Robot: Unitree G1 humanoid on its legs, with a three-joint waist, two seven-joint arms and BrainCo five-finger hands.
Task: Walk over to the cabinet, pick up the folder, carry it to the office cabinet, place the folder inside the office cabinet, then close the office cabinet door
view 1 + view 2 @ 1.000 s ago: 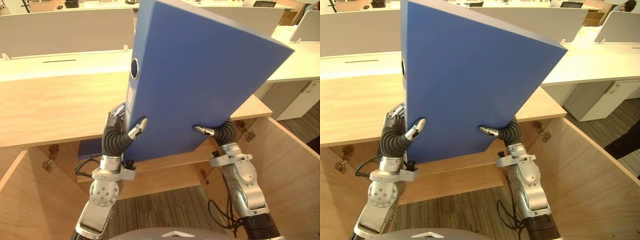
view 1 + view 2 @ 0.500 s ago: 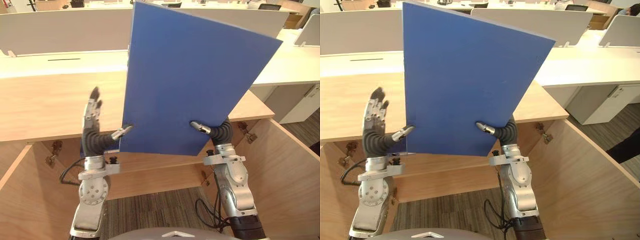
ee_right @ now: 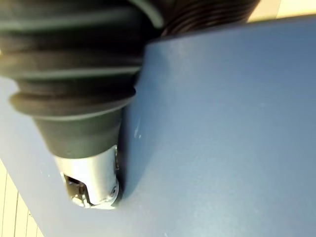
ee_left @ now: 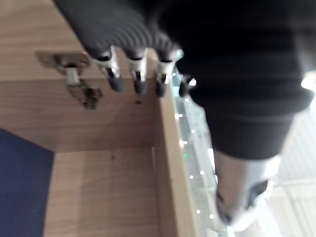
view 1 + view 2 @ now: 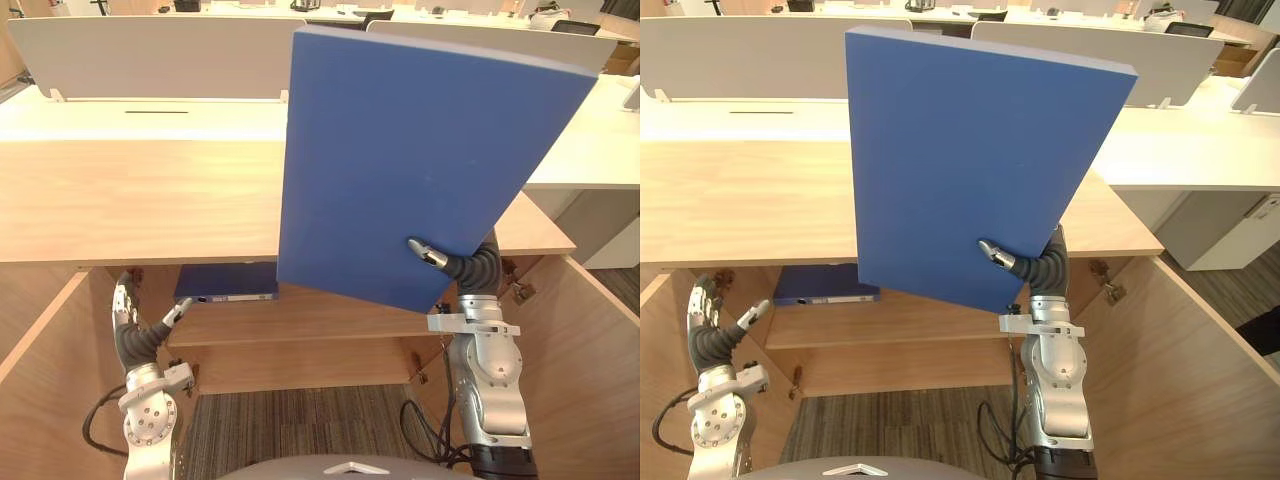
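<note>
I see the right hand (image 5: 470,268) pinching the blue folder (image 5: 420,160) near its lower edge, thumb on the front face. The folder stands upright and tilted above the open office cabinet (image 5: 140,200). The left hand (image 5: 125,315) hangs low beside the left door (image 5: 50,380), fingers relaxed, empty. A second blue folder (image 5: 228,280) lies on the shelf (image 5: 330,325) inside.

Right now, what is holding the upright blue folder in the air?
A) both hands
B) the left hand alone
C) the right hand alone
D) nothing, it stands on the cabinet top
C: the right hand pinches the blue folder near its lower edge, thumb on the front face, while the left hand is open, low by the cabinet, apart from it.
</note>
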